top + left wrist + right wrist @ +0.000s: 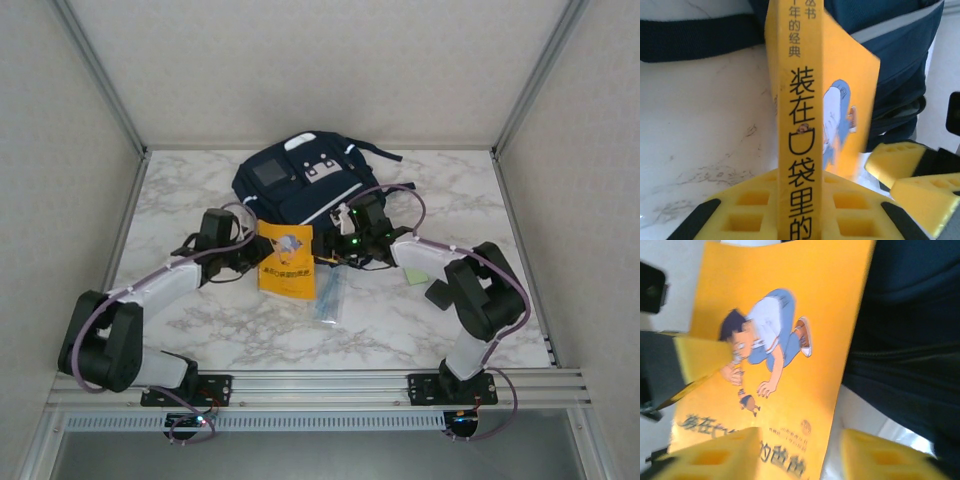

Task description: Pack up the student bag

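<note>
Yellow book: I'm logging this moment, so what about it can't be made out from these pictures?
- Left wrist view: the spine title of the yellow book runs off the bottom edge, between the pads of the left gripper.
- Right wrist view: the cover title is blurred and partly behind a finger of the right gripper.
- Top view: the cover print is too small, and whether the book touches the student bag is unclear.

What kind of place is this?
Likely a robotics lab test cell: a marble-patterned table enclosed by aluminium frame posts and white panels, with a left arm and right arm bolted to a front rail.
</note>
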`<state>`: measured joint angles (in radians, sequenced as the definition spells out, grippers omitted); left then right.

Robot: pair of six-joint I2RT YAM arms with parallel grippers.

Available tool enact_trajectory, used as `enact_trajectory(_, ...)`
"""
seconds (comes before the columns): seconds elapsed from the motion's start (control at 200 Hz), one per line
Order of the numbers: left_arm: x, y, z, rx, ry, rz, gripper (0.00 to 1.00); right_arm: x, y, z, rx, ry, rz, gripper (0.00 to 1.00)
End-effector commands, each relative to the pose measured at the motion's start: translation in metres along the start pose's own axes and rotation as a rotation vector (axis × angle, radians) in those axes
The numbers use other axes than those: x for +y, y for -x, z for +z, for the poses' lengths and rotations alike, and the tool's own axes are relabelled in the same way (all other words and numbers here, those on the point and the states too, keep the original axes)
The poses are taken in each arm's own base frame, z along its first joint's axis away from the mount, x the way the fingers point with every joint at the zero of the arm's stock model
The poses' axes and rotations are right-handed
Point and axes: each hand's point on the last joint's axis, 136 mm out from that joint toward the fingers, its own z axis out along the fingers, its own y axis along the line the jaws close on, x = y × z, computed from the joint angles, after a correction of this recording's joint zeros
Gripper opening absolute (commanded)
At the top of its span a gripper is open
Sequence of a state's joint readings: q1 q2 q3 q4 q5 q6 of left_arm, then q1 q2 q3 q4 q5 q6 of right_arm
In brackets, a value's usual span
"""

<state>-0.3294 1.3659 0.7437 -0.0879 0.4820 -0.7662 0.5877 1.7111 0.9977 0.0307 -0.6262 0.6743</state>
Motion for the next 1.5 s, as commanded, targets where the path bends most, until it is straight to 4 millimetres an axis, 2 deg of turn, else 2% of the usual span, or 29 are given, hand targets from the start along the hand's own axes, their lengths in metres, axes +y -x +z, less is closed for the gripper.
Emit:
enact_trajectory(0.0,-0.030,0.037,-0.039,-0.146,0.051,0.026,0.00,0.009,0.022,-0.032,-0.138,-0.086,0.068,0.99)
enact_trajectory(0.09,-0.049,0.059,-0.053,-0.234,0.038,0.003,0.00,0.013,0.024,-0.048,-0.176,-0.124,0.117,0.99)
enact_trajectory(0.175,-0.070,0.086,-0.064,-0.349,-0.006,-0.008,0.00,0.026,0.022,-0.054,-0.190,-0.095,0.163,0.99)
enact_trajectory(0.305,-0.097,0.128,-0.075,-0.538,-0.091,-0.059,0.00,0.056,0.021,-0.049,-0.219,0.016,0.227,0.99)
enact_trajectory(0.425,-0.115,0.148,-0.073,-0.645,-0.143,-0.104,0.00,0.088,0.024,-0.040,-0.250,0.151,0.275,0.99)
enact_trajectory(0.561,-0.132,0.155,-0.064,-0.700,-0.188,-0.137,0.00,0.126,0.038,-0.034,-0.295,0.279,0.288,0.99)
enact_trajectory(0.581,-0.135,0.155,-0.062,-0.702,-0.198,-0.143,0.00,0.135,0.034,-0.029,-0.283,0.299,0.282,0.99)
enact_trajectory(0.626,-0.140,0.154,-0.059,-0.704,-0.219,-0.158,0.00,0.146,0.038,-0.026,-0.287,0.335,0.278,0.99)
enact_trajectory(0.776,-0.151,0.146,-0.060,-0.713,-0.268,-0.187,0.00,0.145,0.051,-0.010,-0.310,0.405,0.354,0.99)
enact_trajectory(0.906,-0.149,0.135,-0.062,-0.720,-0.289,-0.220,0.00,0.138,0.063,-0.009,-0.380,0.473,0.392,0.97)
enact_trajectory(0.966,-0.147,0.129,-0.059,-0.708,-0.293,-0.235,0.00,0.136,0.069,-0.009,-0.406,0.487,0.399,0.87)
enact_trajectory(1.006,-0.145,0.124,-0.056,-0.697,-0.291,-0.241,0.00,0.135,0.075,-0.012,-0.433,0.495,0.390,0.78)
enact_trajectory(1.016,-0.144,0.123,-0.055,-0.694,-0.290,-0.241,0.00,0.134,0.077,-0.013,-0.441,0.494,0.387,0.72)
enact_trajectory(1.031,-0.143,0.122,-0.054,-0.690,-0.288,-0.244,0.00,0.132,0.079,-0.013,-0.448,0.491,0.388,0.69)
enact_trajectory(1.046,-0.142,0.121,-0.053,-0.687,-0.285,-0.246,0.00,0.129,0.081,-0.014,-0.457,0.482,0.393,0.59)
enact_trajectory(1.051,-0.142,0.121,-0.053,-0.685,-0.286,-0.247,0.00,0.129,0.081,-0.014,-0.457,0.482,0.393,0.59)
enact_trajectory(1.076,-0.140,0.119,-0.052,-0.682,-0.284,-0.252,0.00,0.125,0.082,-0.014,-0.469,0.469,0.401,0.46)
enact_trajectory(1.136,-0.136,0.117,-0.050,-0.677,-0.277,-0.257,0.00,0.124,0.084,-0.016,-0.489,0.461,0.393,0.30)
enact_trajectory(1.141,-0.136,0.117,-0.050,-0.676,-0.276,-0.257,0.00,0.120,0.088,-0.019,-0.502,0.457,0.397,0.29)
enact_trajectory(1.146,-0.136,0.116,-0.049,-0.676,-0.276,-0.256,0.00,0.116,0.093,-0.022,-0.515,0.453,0.400,0.24)
enact_trajectory(1.201,-0.133,0.115,-0.048,-0.674,-0.271,-0.257,0.00,0.110,0.097,-0.026,-0.536,0.439,0.400,0.02)
enact_trajectory(1.216,-0.133,0.115,-0.049,-0.674,-0.271,-0.258,0.00,0.109,0.098,-0.028,-0.541,0.436,0.399,0.00)
enact_trajectory(1.356,-0.135,0.112,-0.047,-0.658,-0.275,-0.241,0.00,0.105,0.103,-0.037,-0.571,0.408,0.370,0.00)
enact_trajectory(1.376,-0.136,0.111,-0.047,-0.651,-0.277,-0.233,0.06,0.106,0.105,-0.039,-0.575,0.409,0.358,0.00)
enact_trajectory(1.406,-0.138,0.110,-0.046,-0.641,-0.274,-0.215,0.27,0.106,0.105,-0.041,-0.577,0.408,0.348,0.00)
enact_trajectory(1.452,-0.136,0.107,-0.043,-0.621,-0.249,-0.201,0.78,0.106,0.106,-0.046,-0.583,0.396,0.327,0.00)
enact_trajectory(1.472,-0.134,0.105,-0.041,-0.611,-0.231,-0.193,0.93,0.104,0.107,-0.047,-0.585,0.387,0.318,0.00)
enact_trajectory(1.492,-0.134,0.104,-0.040,-0.602,-0.218,-0.182,0.99,0.103,0.108,-0.050,-0.588,0.378,0.307,0.00)
